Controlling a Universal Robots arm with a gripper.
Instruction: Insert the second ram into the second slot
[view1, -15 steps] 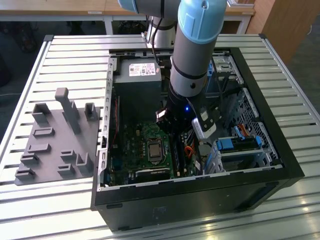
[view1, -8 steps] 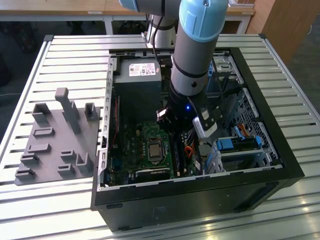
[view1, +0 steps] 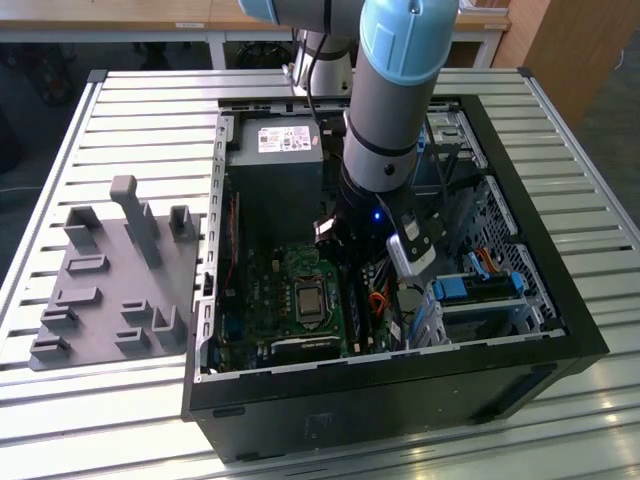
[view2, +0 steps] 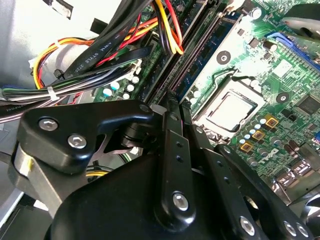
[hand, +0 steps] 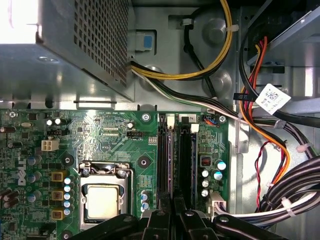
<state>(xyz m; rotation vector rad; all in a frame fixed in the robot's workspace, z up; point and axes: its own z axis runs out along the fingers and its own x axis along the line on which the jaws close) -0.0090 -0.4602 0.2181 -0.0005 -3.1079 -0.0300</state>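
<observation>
The second ram (hand: 171, 165) shows edge-on as a thin strip standing along the slot (hand: 165, 150) nearer the CPU socket, running straight in between my fingertips. My gripper (hand: 173, 212) looks shut on its near end, black fingers (view2: 167, 125) pressed close together over the slot line (view2: 197, 50). Beside it lies a parallel dark slot (hand: 186, 160). In the exterior view the arm (view1: 385, 150) reaches down into the open computer case (view1: 400, 365), its wrist above the memory slots (view1: 360, 315). How deep the stick sits in the slot is hidden.
The CPU socket (hand: 102, 200) lies beside the slots. Bundled cables (hand: 260, 125) hang close on the other side. The power supply (view1: 275, 150) fills the case's far left corner; a drive bay with blue clips (view1: 475, 290) is at the exterior view's right. A grey fixture plate (view1: 110, 280) lies outside.
</observation>
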